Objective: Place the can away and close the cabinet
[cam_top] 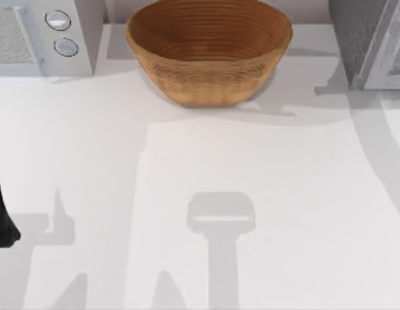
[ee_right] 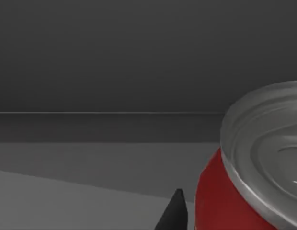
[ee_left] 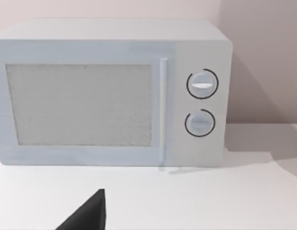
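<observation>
Your right gripper's finger [ee_right: 175, 213] sits just beside the can [ee_right: 220, 201] inside the dark cabinet [ee_right: 115, 57]; grip unclear

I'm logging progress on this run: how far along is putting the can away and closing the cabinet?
Partway, it seems. The right wrist view shows the can upright and very close, in a dark grey enclosed space that is likely the cabinet interior, so placing looks underway or just done. Whether the right gripper holds it cannot be told. Closing the cabinet at the table's right rear looks still to do. The left arm sits at the left edge.
</observation>
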Robot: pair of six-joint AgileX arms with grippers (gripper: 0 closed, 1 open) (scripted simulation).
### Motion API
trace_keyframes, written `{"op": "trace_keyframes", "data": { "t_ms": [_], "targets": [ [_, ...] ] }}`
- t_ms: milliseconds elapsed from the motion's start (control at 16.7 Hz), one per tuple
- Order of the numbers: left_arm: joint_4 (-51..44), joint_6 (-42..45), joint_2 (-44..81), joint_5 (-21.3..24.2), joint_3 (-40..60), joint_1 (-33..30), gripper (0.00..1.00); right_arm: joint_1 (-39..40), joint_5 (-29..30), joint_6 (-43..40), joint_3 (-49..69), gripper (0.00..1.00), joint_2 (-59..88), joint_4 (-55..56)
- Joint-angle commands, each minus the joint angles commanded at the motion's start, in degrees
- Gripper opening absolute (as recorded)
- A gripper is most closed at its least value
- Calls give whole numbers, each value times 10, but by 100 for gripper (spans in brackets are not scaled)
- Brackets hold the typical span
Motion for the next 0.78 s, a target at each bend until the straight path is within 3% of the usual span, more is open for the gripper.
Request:
{"op": "trace_keyframes", "data": {
  "t_ms": [180, 780],
  "targets": [
    [0, 0, 0, 0, 0, 0, 100, 7, 5, 1, 61, 0, 45, -15],
    [0, 0, 0, 0, 0, 0, 100, 3, 3, 1, 108, 0, 87, -28]
  ]
}}
